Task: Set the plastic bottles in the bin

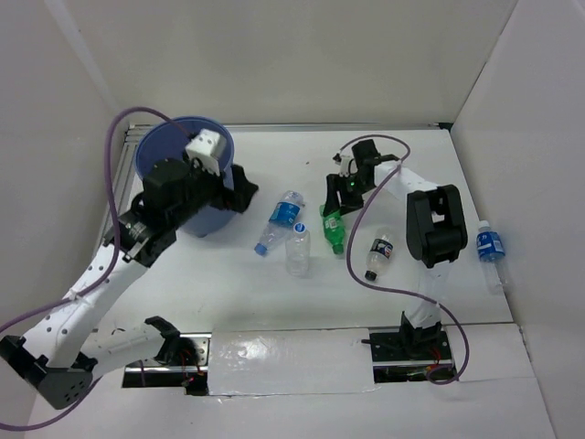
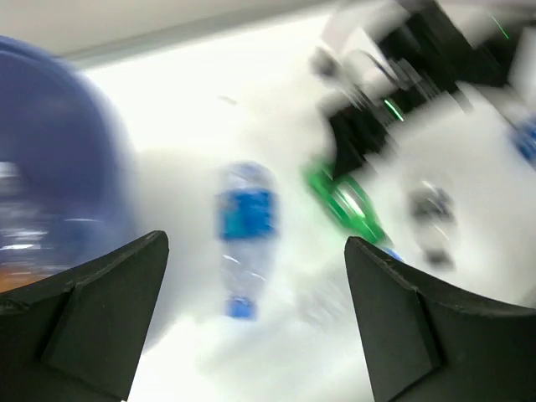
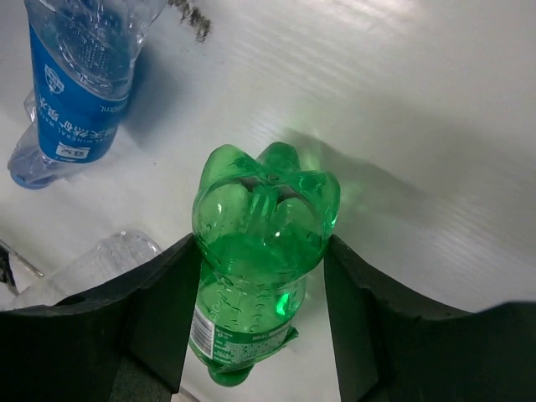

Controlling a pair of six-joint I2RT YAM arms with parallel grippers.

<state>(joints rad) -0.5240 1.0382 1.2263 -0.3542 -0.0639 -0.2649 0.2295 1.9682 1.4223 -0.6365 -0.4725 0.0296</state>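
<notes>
The blue bin [image 1: 163, 151] stands at the far left; it also shows blurred in the left wrist view [image 2: 50, 151]. My left gripper [image 1: 245, 190] is open and empty [image 2: 255, 243] beside the bin's right side. My right gripper [image 1: 332, 203] is shut on the base of the green bottle [image 3: 260, 218], which lies on the table [image 1: 335, 230]. Its fingers [image 3: 167, 310] press both sides. A blue-labelled clear bottle [image 1: 281, 219] and an unlabelled clear bottle [image 1: 298, 249] lie left of the green one. A dark-labelled bottle [image 1: 378, 256] lies right of it.
Another blue-labelled bottle [image 1: 490, 249] lies by the right wall. White walls close the table on the left, back and right. The right arm's purple cable [image 1: 356, 265] loops over the table near the dark-labelled bottle.
</notes>
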